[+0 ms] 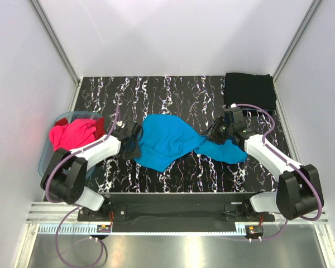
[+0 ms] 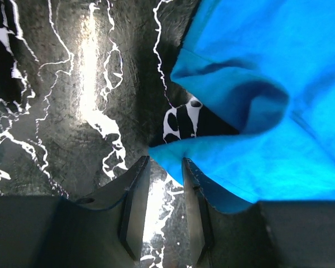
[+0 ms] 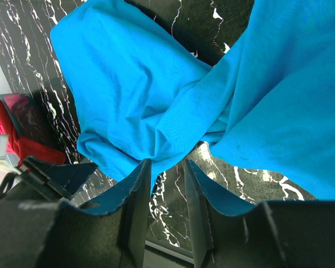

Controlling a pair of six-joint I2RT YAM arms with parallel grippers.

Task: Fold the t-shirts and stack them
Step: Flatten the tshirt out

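The blue shirt [image 1: 170, 142] lay crumpled across the middle of the table [image 1: 156, 92]. It was broad and bunched on the left, twisted to a narrow waist, and a smaller part trailed off to the right.

The left claw [image 1: 133, 139] sat low at the shirt's left edge. In its wrist view the fingers [image 2: 135, 201] stood partly spread with a narrow gap, and the marbled tabletop showed through that gap. A pointed corner of blue cloth lay just ahead of the tips and ran over the outer side of the right finger. Nothing was pinched between them.

The right claw [image 1: 215, 134] hung at the twisted waist. Its fingers [image 3: 135, 206] were spread by much the same narrow gap, again with bare table between them. The lower fold of the shirt reached down to the tips, touching or nearly touching the left one. It held nothing.

The black shirt [image 1: 250, 90] lay folded flat in the far right corner, well apart from the blue one. The pink and red shirts [image 1: 72, 134] were heaped in the tub [image 1: 46, 158] at the table's left edge, beside the left arm.
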